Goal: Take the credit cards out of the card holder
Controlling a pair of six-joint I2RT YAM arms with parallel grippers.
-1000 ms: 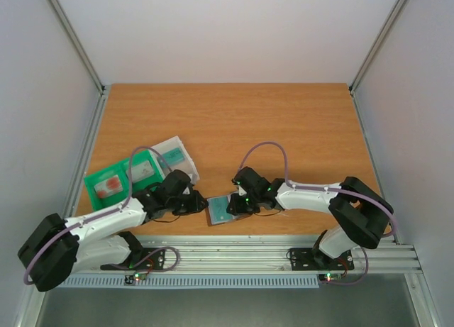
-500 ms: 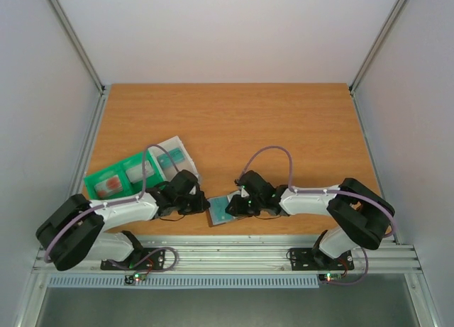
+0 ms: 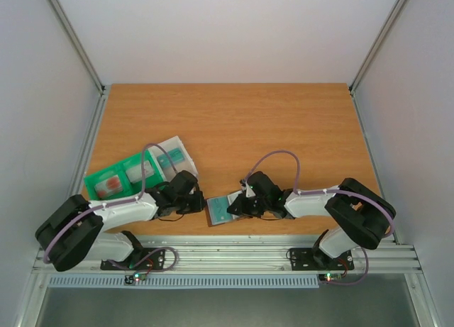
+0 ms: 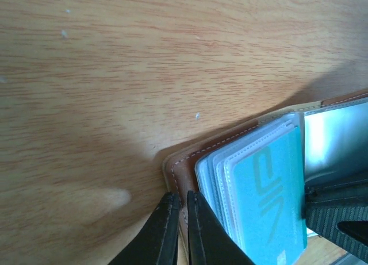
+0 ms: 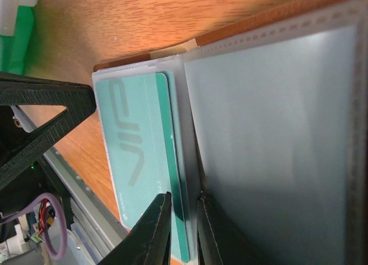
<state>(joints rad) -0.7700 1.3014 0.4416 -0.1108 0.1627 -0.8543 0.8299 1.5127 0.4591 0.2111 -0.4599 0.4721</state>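
Surface: wooden table (image 3: pixel 234 121), card holder (image 3: pixel 221 211) lying open by the front edge
Left gripper (image 4: pixel 179 197): pinching holder's brown edge
Right gripper (image 5: pixel 184 199): fingers sitting nearly together astride teal card (image 5: pixel 135 156); grip we cannot tell
Handling: we are judging card thin, stiff, slick; taking its exposed edge

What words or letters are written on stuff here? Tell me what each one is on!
Teal card in the card holder: big pale letters run along it, but they are sideways and oddly shaped, so I cannot read them for sure.
Cards in the green tray: too small to read.
Nothing else shows any writing.
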